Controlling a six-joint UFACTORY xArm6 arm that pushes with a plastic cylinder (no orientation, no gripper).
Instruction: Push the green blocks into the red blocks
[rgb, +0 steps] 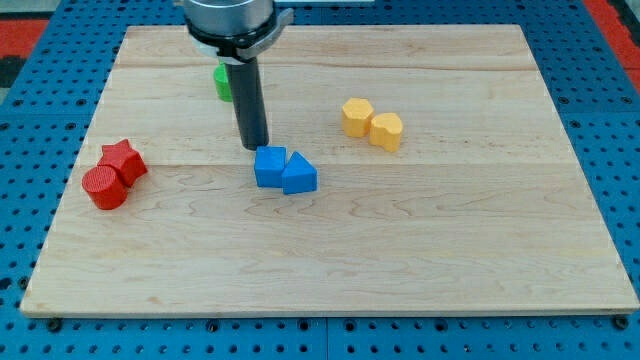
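Dark rod, no jaws on it and nothing held: my tip (255, 147) hangs just behind the blue pair.

Counted outward: two blue blocks, a blue cube (269, 167) touching a blue wedge (299, 175); one green block (223, 82), half hidden behind the rod, shape unclear; two yellow blocks (372, 124) touching; a red star (123, 160) against a red cylinder (104, 187), far at the view's left on the wooden board (450, 240).

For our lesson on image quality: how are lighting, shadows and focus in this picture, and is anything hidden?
Camera view: lighting is even and soft, with no harsh glare on the wooden board; blocks such as the red pair cast only faint shadows; focus is sharp throughout; my tip hangs just behind the blue blocks; the rod partly hides the green block.
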